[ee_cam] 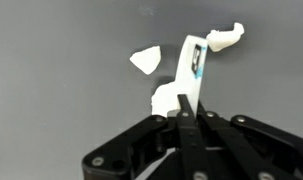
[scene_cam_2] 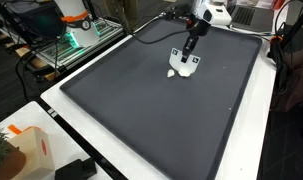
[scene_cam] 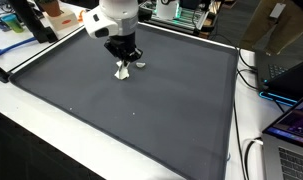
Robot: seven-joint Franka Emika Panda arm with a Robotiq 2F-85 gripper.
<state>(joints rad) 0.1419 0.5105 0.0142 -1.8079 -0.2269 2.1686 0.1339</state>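
Robot hand [ee_cam: 186,112] pinched shut on a thin white piece [ee_cam: 192,70] with a small teal mark, over the far part of a dark grey mat [scene_cam: 171,100] covering the table [scene_cam: 31,105]. A loose white scrap [ee_cam: 144,60] lay just beside it. The grasp looked made; the piece seemed low against the mat, not yet lifted clear

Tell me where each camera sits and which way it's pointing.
Exterior view: high beyond one edge of the dark mat, looking down across it; arm's white wrist and hand show.
Exterior view: high off a mat corner, facing along it toward the hand; lower arm shows.
Wrist view: on the wrist, looking past the shut hand at the white object it grips.
Shared: all three show hand, white object and mat.
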